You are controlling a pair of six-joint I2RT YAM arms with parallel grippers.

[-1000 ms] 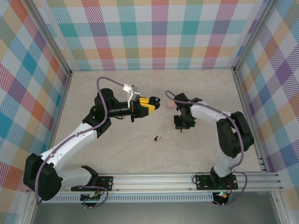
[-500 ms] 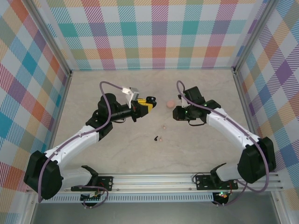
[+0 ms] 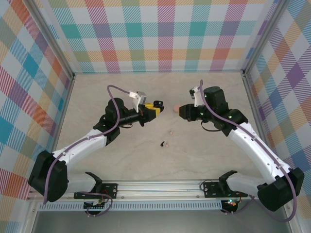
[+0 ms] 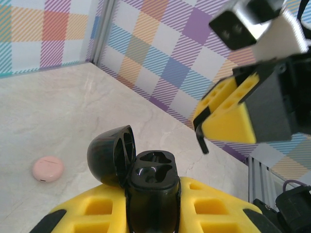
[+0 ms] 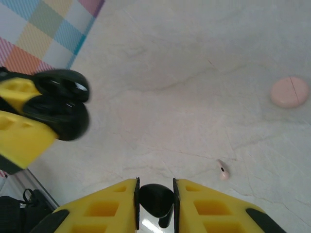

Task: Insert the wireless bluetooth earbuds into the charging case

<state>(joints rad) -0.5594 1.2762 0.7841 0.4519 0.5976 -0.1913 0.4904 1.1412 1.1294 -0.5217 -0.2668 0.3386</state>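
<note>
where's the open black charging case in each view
top external: black charging case just left of centre, in the left end effector.
left wrist: case bottom centre, lid open to the left.
right wrist: case at the left edge, mid-height.
shared landmark: round pink puck, seen in all three.

Glossy black plastic charging case (image 4: 151, 187); matt pink puck (image 4: 47, 168) (smooth) on stone-look table (image 4: 58, 111).

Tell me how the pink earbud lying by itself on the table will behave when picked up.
The pink earbud looks tiny, so it is probably very light and easily flicked away. Its rounded, smooth-looking shell may slip when squeezed, or roll on the smooth table.
</note>
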